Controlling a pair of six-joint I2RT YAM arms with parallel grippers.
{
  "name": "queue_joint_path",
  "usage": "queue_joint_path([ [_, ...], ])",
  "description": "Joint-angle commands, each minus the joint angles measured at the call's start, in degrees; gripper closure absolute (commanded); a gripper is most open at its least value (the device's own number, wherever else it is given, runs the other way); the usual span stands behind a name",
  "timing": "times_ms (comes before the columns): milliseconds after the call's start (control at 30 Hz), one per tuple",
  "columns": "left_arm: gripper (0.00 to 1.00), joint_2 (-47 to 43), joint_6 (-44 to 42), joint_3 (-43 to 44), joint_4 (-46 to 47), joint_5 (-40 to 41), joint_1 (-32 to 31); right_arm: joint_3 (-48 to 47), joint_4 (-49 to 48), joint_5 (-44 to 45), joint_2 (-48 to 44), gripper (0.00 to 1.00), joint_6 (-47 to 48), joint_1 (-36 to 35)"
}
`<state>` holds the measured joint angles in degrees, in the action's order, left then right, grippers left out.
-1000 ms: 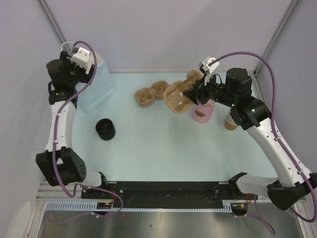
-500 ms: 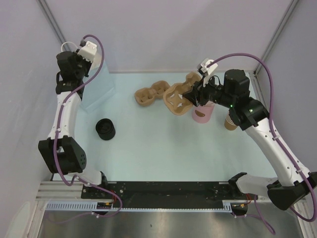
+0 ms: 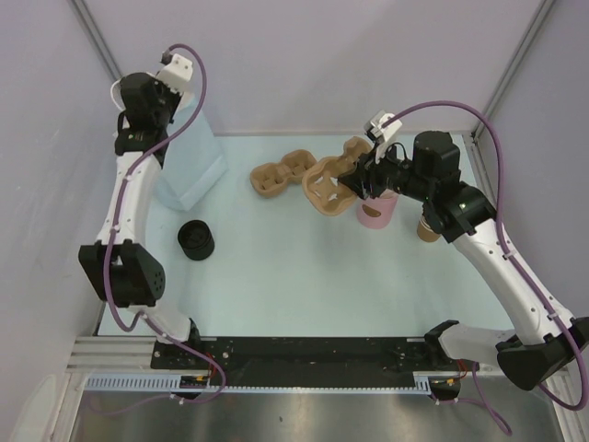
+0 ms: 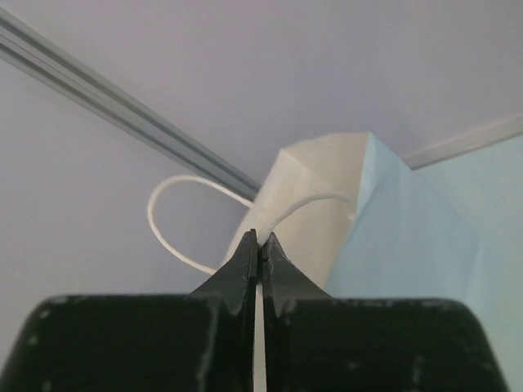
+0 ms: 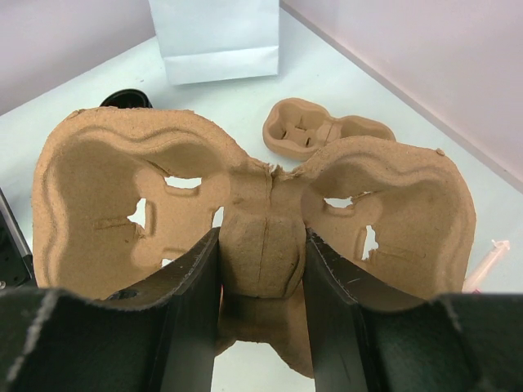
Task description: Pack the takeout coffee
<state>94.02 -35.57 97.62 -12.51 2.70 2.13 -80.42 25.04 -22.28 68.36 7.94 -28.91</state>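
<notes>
The takeout coffee's tan cup shows in the top view. Its round black lid (image 3: 195,239) lies on the table's left half and peeks over the carrier (image 5: 127,98) in the right wrist view. My left gripper (image 3: 164,109) (image 4: 260,241) is high at the back left, shut on the white cord handle (image 4: 176,245) of a pale paper bag (image 3: 189,161) (image 4: 319,212). My right gripper (image 3: 354,180) (image 5: 261,245) is shut on the middle ridge of a tan pulp cup carrier (image 3: 329,184) (image 5: 122,196), held off the table.
A second pulp carrier (image 3: 281,175) (image 5: 319,131) lies at the back centre. A pink cup (image 3: 375,212) stands just under my right wrist, with a stack of tan cups (image 3: 428,228) beside it, partly hidden by the arm. Walls close in the back and sides.
My left gripper has closed on the bag's handle and risen toward the back wall, and the bag has shifted with it. The right gripper and its carrier have edged slightly down.
</notes>
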Motion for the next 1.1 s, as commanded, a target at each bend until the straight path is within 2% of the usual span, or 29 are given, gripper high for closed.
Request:
queue_joint_path([
  [0,1.00,4.1,1.2,11.5,-2.3,7.2,-0.6,0.6,-2.4,-0.5,-0.4,0.65,-0.7,0.0],
  [233,1.00,8.6,0.5,22.1,-2.7,12.4,-3.7,1.6,-3.0,-0.4,-0.9,0.65,-0.5,0.2],
  [433,1.00,8.0,-1.0,25.2,-2.8,13.4,-8.8,2.1,-3.2,0.0,-1.5,0.65,-0.3,0.2],
  [567,1.00,5.1,-1.3,24.2,-4.9,12.2,-12.9,2.5,-3.7,1.3,-2.2,0.65,0.0,0.3],
  [833,1.00,-6.4,-0.8,15.9,-6.9,11.5,-22.7,2.7,-6.5,9.5,-5.3,0.66,-0.2,1.6],
  [1067,1.00,-12.5,-3.0,13.0,-9.6,11.8,-31.1,2.4,-9.5,17.2,-9.8,0.67,-0.6,7.0],
])
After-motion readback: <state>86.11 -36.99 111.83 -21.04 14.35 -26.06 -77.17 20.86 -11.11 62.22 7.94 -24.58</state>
